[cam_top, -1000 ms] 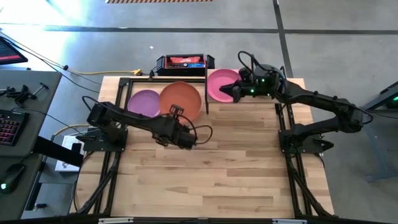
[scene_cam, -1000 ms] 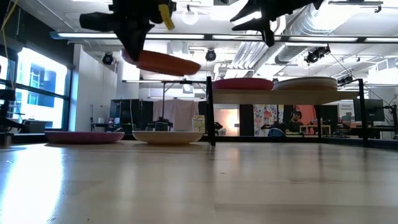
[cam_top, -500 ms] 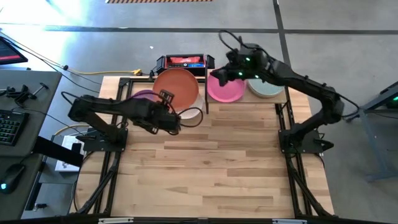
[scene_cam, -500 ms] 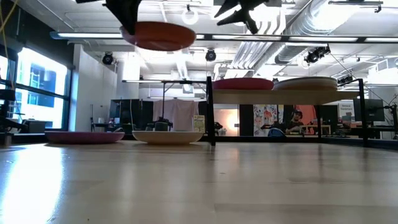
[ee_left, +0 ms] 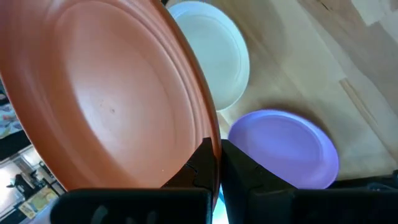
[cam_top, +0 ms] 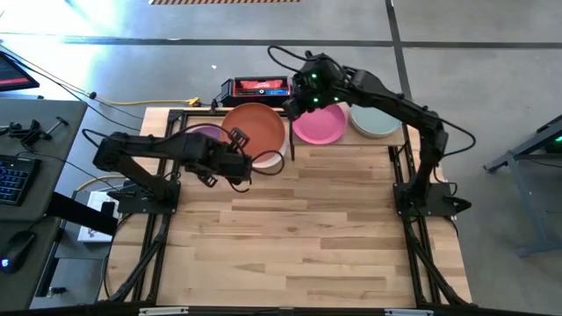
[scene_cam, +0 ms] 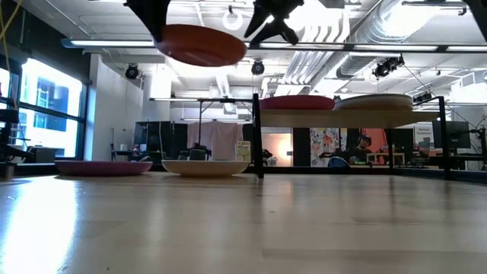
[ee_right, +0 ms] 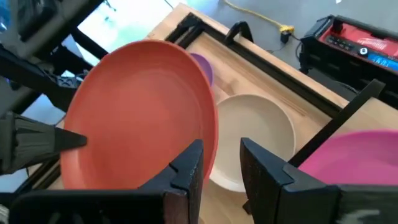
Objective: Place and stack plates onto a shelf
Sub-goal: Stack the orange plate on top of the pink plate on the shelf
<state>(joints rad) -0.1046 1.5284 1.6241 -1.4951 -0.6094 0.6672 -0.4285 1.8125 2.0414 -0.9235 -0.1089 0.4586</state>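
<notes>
My left gripper (cam_top: 239, 145) is shut on the orange plate (cam_top: 255, 125), which it holds high above the table's far left part and which is tilted in the low view (scene_cam: 202, 44). My right gripper (cam_top: 292, 105) is open. Its fingers stand at the plate's right rim (ee_right: 214, 134); I cannot tell whether they touch it. The pink plate (cam_top: 318, 125) and the pale teal plate (cam_top: 376, 121) rest on the shelf (scene_cam: 335, 117). The purple plate (scene_cam: 103, 167) and the cream-white plate (scene_cam: 205, 168) lie flat on the tabletop under the orange one. No other plates show. My left gripper pinches the orange plate's near rim (ee_left: 213, 134) between its two fingers (ee_left: 239, 171), one on each face. It comes from the table's left side. The plate is lifted clear of everything and tilts, its hollow side facing up.
A red-and-black box (cam_top: 256, 88) sits beyond the table's far edge. The shelf's black post (scene_cam: 256, 137) stands just right of the cream-white plate. The near half of the slatted tabletop (cam_top: 299, 237) holds nothing. Black frame rails run along the table's left and right sides.
My left gripper has risen and drawn toward the far edge, carrying the orange plate higher above the purple and cream-white plates. My right gripper has left the pink plate on the shelf and swung toward the table's left, up to the orange plate's right rim.
</notes>
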